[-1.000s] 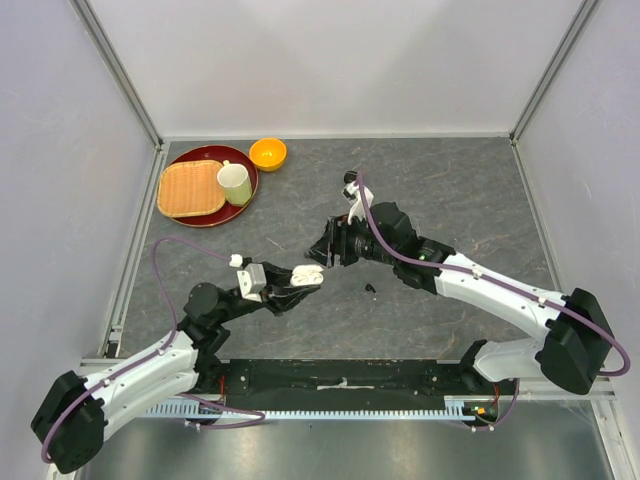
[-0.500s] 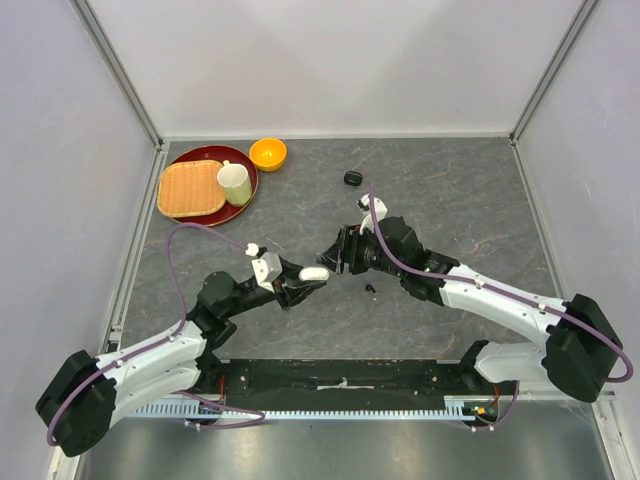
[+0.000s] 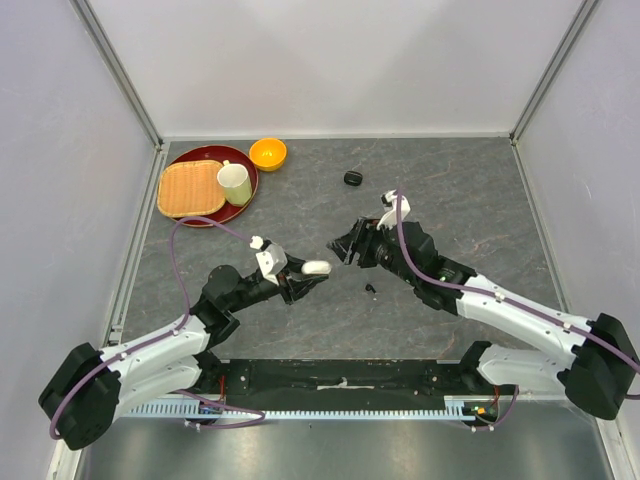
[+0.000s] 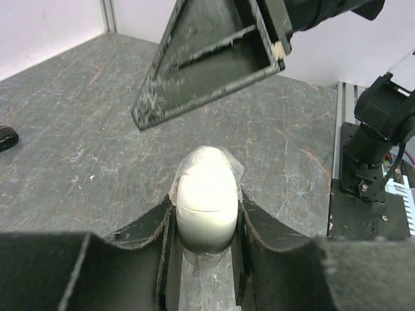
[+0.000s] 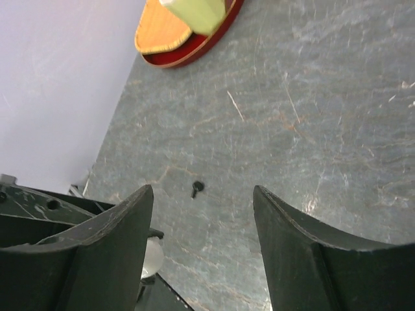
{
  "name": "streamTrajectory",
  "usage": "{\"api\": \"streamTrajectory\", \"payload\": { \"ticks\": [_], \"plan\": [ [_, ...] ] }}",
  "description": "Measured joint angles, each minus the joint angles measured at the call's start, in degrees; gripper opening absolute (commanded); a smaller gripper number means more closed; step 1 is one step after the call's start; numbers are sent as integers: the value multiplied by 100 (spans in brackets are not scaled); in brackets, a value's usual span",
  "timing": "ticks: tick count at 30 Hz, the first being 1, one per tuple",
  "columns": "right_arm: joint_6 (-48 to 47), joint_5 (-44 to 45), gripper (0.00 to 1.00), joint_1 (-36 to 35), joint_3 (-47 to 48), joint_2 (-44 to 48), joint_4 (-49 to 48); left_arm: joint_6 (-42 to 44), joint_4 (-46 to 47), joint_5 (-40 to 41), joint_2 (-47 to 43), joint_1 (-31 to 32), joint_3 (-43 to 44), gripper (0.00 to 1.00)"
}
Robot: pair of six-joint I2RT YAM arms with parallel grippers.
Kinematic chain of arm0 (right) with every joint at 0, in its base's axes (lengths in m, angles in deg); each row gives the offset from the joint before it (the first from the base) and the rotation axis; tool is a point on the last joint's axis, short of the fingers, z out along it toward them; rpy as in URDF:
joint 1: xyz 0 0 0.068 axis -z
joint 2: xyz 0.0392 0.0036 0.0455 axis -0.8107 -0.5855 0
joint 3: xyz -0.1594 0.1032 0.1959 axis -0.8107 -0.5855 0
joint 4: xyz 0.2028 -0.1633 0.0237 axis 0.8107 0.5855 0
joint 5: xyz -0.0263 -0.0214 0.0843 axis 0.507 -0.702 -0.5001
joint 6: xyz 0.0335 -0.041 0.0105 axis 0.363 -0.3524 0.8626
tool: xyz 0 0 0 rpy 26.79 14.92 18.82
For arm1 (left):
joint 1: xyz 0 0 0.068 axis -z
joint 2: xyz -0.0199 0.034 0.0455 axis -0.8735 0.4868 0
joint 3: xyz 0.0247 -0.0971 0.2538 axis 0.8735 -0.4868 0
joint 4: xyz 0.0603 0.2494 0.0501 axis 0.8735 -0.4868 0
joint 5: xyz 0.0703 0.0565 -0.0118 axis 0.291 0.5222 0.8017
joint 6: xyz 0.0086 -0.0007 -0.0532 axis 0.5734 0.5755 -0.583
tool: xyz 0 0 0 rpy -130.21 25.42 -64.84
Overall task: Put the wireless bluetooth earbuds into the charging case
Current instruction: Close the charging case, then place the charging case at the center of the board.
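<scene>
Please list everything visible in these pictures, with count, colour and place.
charging case: one, white, held in the left gripper
black case: one, black, on the table, far centre
earbud: one, black, on the table, near centre
tray: one, red, far left corner of the table
woven mat: one, tan, on the tray
cup: one, pale green, on the tray beside the mat
bowl: one, orange, on the table next to the tray
table: one, dark grey
left gripper: one, black, shut on the charging case
right gripper: one, black, open and empty, facing the charging case
</scene>
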Motion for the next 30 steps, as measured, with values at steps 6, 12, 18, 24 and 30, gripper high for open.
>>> {"api": "streamTrajectory", "payload": {
  "ticks": [6, 12, 18, 24, 30],
  "plan": [
    [2, 85, 70, -4, -48, 201, -350, 0, -2, 0, 7, 0, 0, 2],
    [42, -304, 69, -254, -192, -17, -560, -11, 2, 2, 81, 0, 0, 2],
    [216, -74, 70, -525, -396, -181, -765, -111, -240, -24, 212, 28, -4, 2],
    [337, 691, 73, -710, -417, -24, -461, -212, -256, 103, 289, 31, 4, 2],
    [667, 2052, 75, -780, -551, 616, 452, -308, -614, 518, 551, 24, 411, 2]
  ]
}}
